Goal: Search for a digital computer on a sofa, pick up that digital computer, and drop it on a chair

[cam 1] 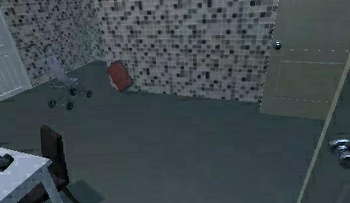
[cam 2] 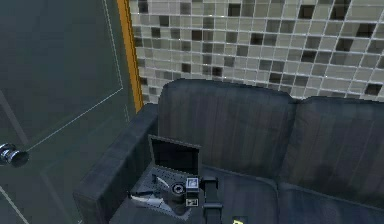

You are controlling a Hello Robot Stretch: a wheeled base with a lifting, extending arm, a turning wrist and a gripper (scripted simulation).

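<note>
Dark grey upholstery covers the sofa (cam 2: pixel 260 120). The digital computer (cam 2: pixel 173 158), a small laptop with its screen raised, sits on the seat cushion beside the armrest at the arm side view's left. The gripper (cam 2: pixel 155 193) shows over its keyboard base in that view, the fingers pointing left across it; whether they touch or hold it, and how the jaws stand, cannot be told.
</note>
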